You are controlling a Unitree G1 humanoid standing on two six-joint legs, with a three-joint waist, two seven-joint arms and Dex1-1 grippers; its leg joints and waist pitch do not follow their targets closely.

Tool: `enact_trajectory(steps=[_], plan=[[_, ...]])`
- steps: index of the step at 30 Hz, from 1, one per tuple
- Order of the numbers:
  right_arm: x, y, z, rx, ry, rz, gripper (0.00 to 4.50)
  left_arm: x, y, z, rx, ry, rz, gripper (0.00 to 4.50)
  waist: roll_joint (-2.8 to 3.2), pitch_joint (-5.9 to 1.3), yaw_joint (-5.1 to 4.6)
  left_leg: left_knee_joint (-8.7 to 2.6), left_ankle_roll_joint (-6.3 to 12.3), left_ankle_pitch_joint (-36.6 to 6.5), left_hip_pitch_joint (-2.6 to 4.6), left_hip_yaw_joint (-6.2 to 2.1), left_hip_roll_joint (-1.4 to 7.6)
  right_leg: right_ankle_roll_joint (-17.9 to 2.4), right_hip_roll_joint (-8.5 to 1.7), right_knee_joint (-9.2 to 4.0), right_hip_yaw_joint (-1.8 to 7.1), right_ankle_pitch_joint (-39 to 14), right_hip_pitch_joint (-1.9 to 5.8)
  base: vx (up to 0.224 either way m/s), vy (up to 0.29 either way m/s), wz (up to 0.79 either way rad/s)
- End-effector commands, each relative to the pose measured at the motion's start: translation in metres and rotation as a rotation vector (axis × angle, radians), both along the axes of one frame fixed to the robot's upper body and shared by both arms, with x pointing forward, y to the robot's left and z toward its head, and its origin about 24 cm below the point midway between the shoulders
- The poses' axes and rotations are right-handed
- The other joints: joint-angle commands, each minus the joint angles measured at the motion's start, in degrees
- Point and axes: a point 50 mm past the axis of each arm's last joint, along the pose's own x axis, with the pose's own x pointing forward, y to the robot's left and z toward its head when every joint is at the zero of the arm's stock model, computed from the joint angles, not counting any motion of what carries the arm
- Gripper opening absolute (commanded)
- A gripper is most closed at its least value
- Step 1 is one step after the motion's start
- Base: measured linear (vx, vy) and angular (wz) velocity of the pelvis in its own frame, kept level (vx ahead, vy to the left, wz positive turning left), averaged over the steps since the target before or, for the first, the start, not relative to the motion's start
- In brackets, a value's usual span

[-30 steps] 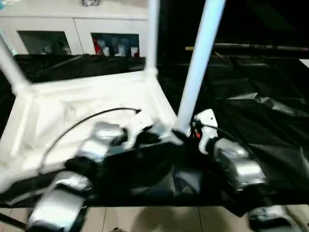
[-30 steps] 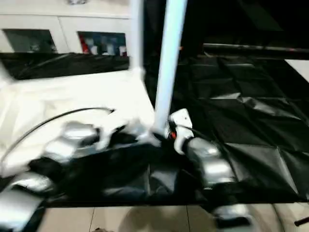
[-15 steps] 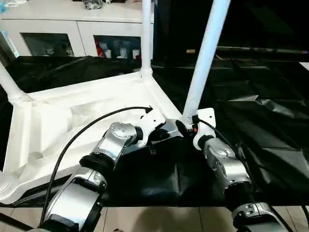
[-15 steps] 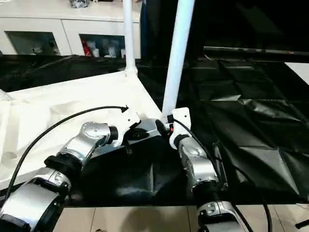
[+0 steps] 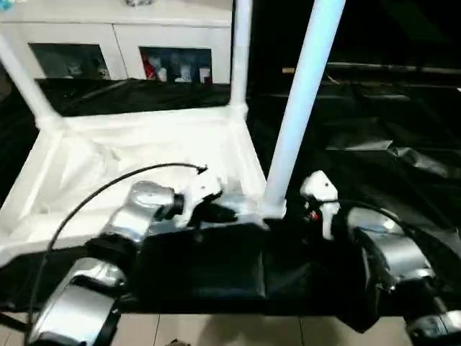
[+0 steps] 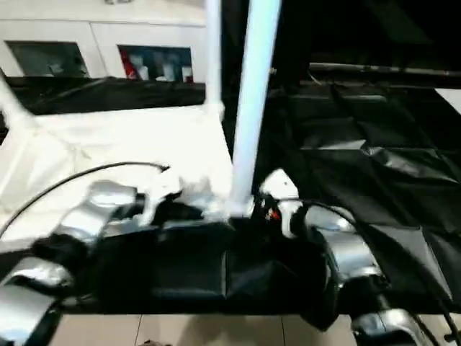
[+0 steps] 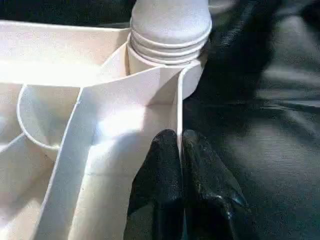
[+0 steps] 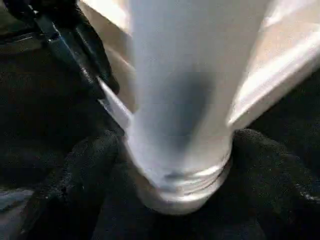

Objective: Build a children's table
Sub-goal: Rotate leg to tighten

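1. At the left of the head views the tabletop (image 5: 144, 155) lay upside down on the black-covered table (image 5: 403, 122), ribs up, but turned and shifted a little to the right from half a second before; the cabinet behind had stayed nearly still, which read as the parts moving, not the camera.
2. Left of centre, the left gripper (image 7: 181, 150) was still clenched on the tabletop's thin rim wall, its two fingers (image 7: 162, 165) pinched together just below the corner socket.
3. At centre, the near leg (image 5: 302, 101) stood upright in that near corner socket, and two more legs rose from the far corners in the upper left and upper middle.
4. Right of centre, the right gripper (image 8: 175, 200) kept its grasp around the leg's ribbed foot, fingers on either side.
5. Judged from that, the leg was being seated or steadied, with the fourth corner, at the lower left, already fitted.
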Motion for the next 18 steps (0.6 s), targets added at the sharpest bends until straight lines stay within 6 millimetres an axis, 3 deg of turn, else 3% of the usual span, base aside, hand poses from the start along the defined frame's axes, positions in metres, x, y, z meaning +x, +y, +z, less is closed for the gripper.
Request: enact_trajectory(steps=[1,9,16,18], plan=[[-0.0016,0.0031,0.0042,0.007,-0.001,0.038,3.94,-0.0078,-0.0057,-0.0029,-0.039,0.051,-0.065,0.00,-0.80,-3.77,0.14,-2.87,5.66,-8.57,1.00,-1.34,3.85,-15.32,-3.85,-2.99,2.61,-7.82,2.62,0.000,0.000,0.00],[-0.0045,0.0051,0.0057,0.032,0.030,0.072,3.77,-0.0108,-0.0045,-0.0021,-0.048,0.063,-0.076,0.00,-0.90,-3.28,0.23,-3.32,2.12,-14.69,1.07,-1.67,3.83,-12.21,-4.10,-3.88,2.82,-17.41,2.14,0.000,0.000,0.00],[-0.0046,0.0046,0.0047,0.023,0.042,0.077,3.13,-0.0125,-0.0036,-0.0019,-0.045,0.073,-0.075,0.00,-0.98,-3.58,0.33,-2.95,3.48,-10.65,0.86,-1.51,3.70,-13.35,-3.96,-3.17,2.77,-11.29,2.34,0.000,0.000,0.00],[-0.0042,0.0048,0.0040,0.021,0.041,0.074,2.96,-0.0126,-0.0033,-0.0021,-0.044,0.074,-0.073,0.00,-1.02,-3.47,0.30,-2.98,3.50,-11.20,0.83,-1.50,3.65,-13.24,-3.94,-3.34,2.71,-12.50,2.32,0.000,0.000,0.00]])
